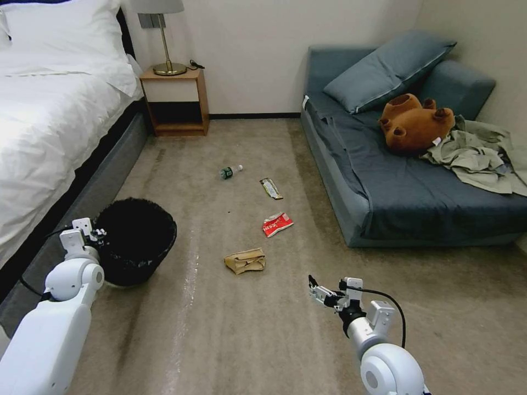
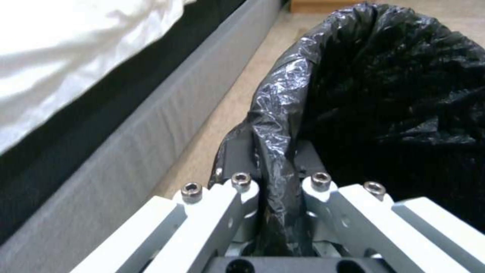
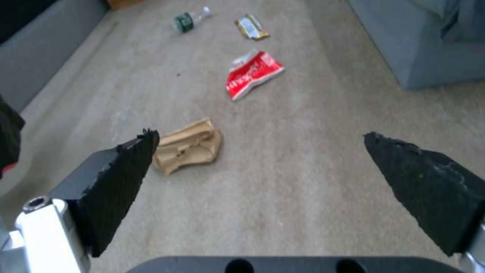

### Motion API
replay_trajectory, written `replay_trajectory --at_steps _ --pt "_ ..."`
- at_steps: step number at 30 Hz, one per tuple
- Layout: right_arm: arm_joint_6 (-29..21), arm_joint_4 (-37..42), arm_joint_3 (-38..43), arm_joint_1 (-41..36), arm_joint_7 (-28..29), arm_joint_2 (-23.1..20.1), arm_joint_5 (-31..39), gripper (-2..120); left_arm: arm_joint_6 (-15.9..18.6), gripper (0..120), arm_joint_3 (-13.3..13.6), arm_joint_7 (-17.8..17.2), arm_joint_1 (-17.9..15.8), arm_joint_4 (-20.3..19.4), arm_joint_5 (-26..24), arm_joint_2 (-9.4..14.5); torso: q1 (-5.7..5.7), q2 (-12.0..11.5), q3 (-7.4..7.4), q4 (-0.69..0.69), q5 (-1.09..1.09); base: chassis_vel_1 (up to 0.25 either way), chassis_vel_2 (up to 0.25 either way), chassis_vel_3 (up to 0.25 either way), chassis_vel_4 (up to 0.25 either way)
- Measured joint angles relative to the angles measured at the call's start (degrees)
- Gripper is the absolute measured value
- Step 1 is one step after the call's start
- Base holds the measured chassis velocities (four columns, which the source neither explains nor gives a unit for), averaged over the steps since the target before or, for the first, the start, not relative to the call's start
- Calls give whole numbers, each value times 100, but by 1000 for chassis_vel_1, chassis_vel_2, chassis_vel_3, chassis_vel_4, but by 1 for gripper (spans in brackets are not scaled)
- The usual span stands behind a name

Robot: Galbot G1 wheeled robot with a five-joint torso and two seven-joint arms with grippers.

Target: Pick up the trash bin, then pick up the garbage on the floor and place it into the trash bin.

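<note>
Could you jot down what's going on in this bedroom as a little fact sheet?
Left gripper: shut on the trash bin rim, beside the bed
Right gripper: open, above the carpet near the paper bag
Litter on floor: paper bag, snack packet, bar wrapper, bottle
Sofa: plush toy, clothes

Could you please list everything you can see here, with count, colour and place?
Bin: one, black, beside the bed.
Paper bag: one, tan, carpet.
Snack packet: one, red-white, carpet.
Bar wrapper: one, gold-brown, carpet.
Bottle: one, clear, green label, carpet.
Bed: one, white.
Nightstand: one, wooden, with lamp.
Sofa: one, blue, bearing plush toy, clothes.
Left tool: clamped on bin rim.
Right tool: open, above carpet.
</note>
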Motion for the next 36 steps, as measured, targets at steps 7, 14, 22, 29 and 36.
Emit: replay_trajectory --at_steps 7,14,22,29,36 --pt "29 0 31 155 -107 -150 44 100 -7 4 2 57 83 -385 132 125 0 0 0 0 0 0 0 0 0" --pt "63 -102 94 371 -246 -308 75 100 -25 4 20 84 143 -634 424 247 0 0 0 0 1 0 0 0 0" --pt "104 -161 131 392 -328 -360 131 100 -47 4 45 49 208 -702 660 263 0 0 0 0 1 0 0 0 0" --pt "144 -195 149 378 -378 -375 131 100 -219 4 34 122 259 -695 1006 316 0 0 0 0 1 0 0 0 0" --pt "180 -199 155 328 -401 -341 102 100 -445 4 17 218 269 -638 1430 388 0 0 -1 0 1 0 0 0 0"
